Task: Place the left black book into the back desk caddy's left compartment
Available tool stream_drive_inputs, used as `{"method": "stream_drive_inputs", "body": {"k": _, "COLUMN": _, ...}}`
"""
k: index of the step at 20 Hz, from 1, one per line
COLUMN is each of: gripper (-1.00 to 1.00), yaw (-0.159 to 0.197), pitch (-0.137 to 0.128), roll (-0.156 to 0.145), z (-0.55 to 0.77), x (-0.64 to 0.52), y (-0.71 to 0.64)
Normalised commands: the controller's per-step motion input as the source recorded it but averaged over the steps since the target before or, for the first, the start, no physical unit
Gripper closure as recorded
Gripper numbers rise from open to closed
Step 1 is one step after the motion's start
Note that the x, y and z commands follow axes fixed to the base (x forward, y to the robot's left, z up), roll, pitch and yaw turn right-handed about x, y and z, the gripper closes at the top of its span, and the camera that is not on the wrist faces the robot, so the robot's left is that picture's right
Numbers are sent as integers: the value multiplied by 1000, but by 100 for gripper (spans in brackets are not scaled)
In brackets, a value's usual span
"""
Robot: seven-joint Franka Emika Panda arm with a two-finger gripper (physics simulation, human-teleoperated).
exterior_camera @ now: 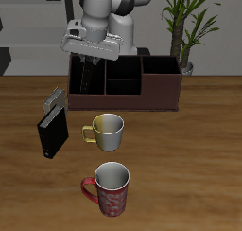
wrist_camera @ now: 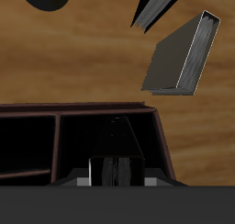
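Note:
The back desk caddy [exterior_camera: 142, 95] is a long dark reddish-brown box with dividers, standing in front of the robot's base. My gripper [exterior_camera: 90, 62] hangs over one large end compartment [exterior_camera: 77, 85] and is shut on a black book [exterior_camera: 92, 77], held upright with its lower part down between the compartment's walls. In the wrist view the held book [wrist_camera: 115, 152] stands between my fingers [wrist_camera: 87, 182], with the caddy's rim [wrist_camera: 92, 108] and the dark end compartment [wrist_camera: 96, 136] around it. A second black book [exterior_camera: 54, 131] stands on the table nearer the front; it also shows in the wrist view [wrist_camera: 179, 58].
A yellow mug [exterior_camera: 109, 131] stands just in front of the caddy. A red patterned mug [exterior_camera: 112, 187] is near the table's front edge. A potted plant [exterior_camera: 184, 26] is behind the caddy's far end.

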Motion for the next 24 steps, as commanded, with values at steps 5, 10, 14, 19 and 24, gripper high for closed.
{"method": "stream_drive_inputs", "body": {"k": 5, "gripper": 100, "yaw": -10, "pitch": 18, "roll": 10, "z": 3, "x": -54, "y": 70}}
{"method": "stream_drive_inputs", "body": {"k": 10, "gripper": 100, "yaw": -20, "pitch": 17, "roll": -8, "z": -71, "x": 84, "y": -50}}
{"method": "stream_drive_inputs", "body": {"k": 14, "gripper": 100, "yaw": -50, "pitch": 77, "roll": 13, "z": -407, "x": 193, "y": -26}}
{"method": "stream_drive_inputs", "body": {"k": 19, "gripper": 100, "yaw": -22, "pitch": 32, "roll": 9, "z": -163, "x": 97, "y": 5}}
{"method": "stream_drive_inputs", "body": {"k": 24, "gripper": -100, "yaw": -30, "pitch": 37, "roll": 15, "z": -91, "x": 51, "y": 17}}
